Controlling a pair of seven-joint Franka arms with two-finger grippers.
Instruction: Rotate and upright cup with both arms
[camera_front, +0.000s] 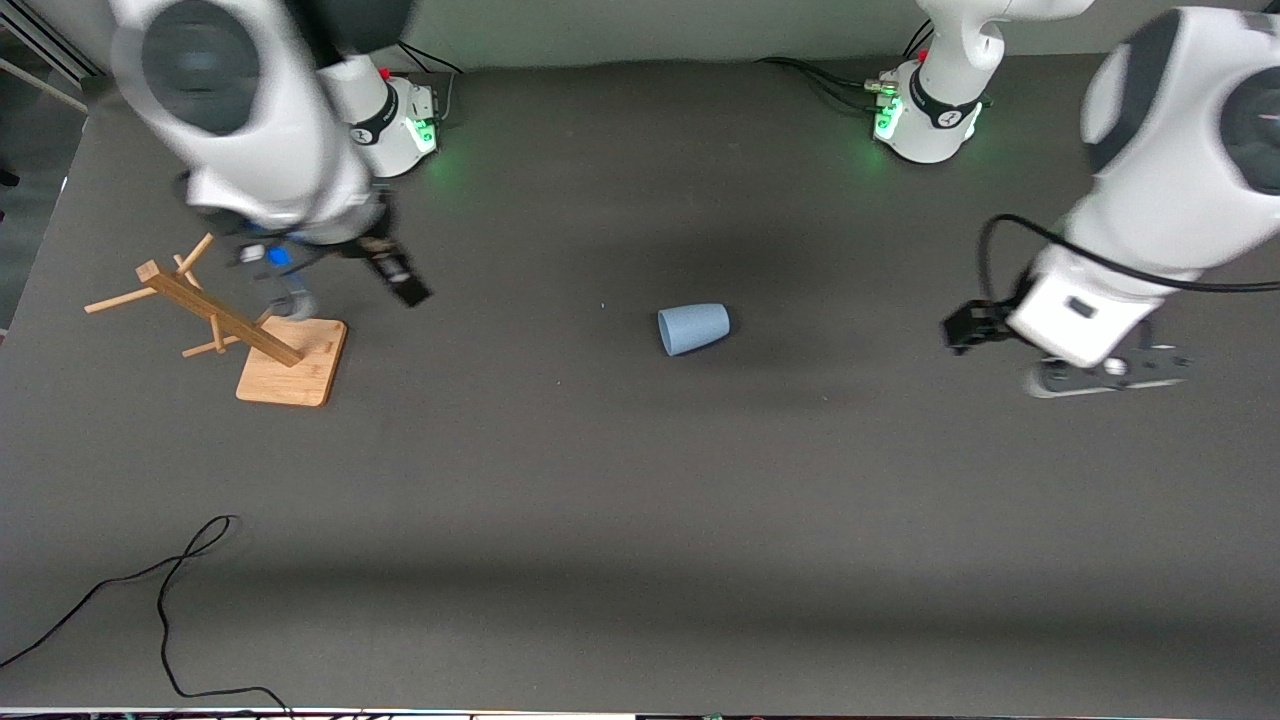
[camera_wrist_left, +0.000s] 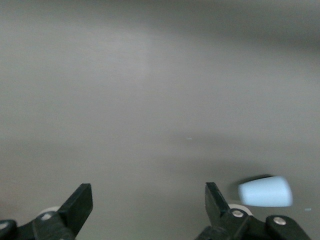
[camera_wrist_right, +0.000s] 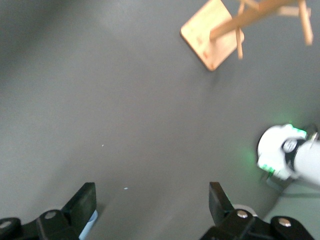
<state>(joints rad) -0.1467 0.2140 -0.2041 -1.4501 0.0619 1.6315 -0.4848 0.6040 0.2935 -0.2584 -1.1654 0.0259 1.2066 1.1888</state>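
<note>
The pale blue cup (camera_front: 693, 328) lies on its side in the middle of the dark table, its wider mouth toward the right arm's end. My left gripper (camera_front: 968, 326) hangs above the table toward the left arm's end, apart from the cup. In the left wrist view it (camera_wrist_left: 148, 190) is open and empty, with the cup (camera_wrist_left: 265, 191) showing beside one finger. My right gripper (camera_front: 400, 280) is up over the table beside the wooden rack. In the right wrist view it (camera_wrist_right: 151, 192) is open and empty, and a sliver of the cup (camera_wrist_right: 89, 224) shows by one finger.
A wooden peg rack (camera_front: 240, 330) on a square base stands toward the right arm's end, also in the right wrist view (camera_wrist_right: 212, 37). A black cable (camera_front: 170, 590) lies near the front edge. The arm bases (camera_front: 405, 115) (camera_front: 925, 115) glow green.
</note>
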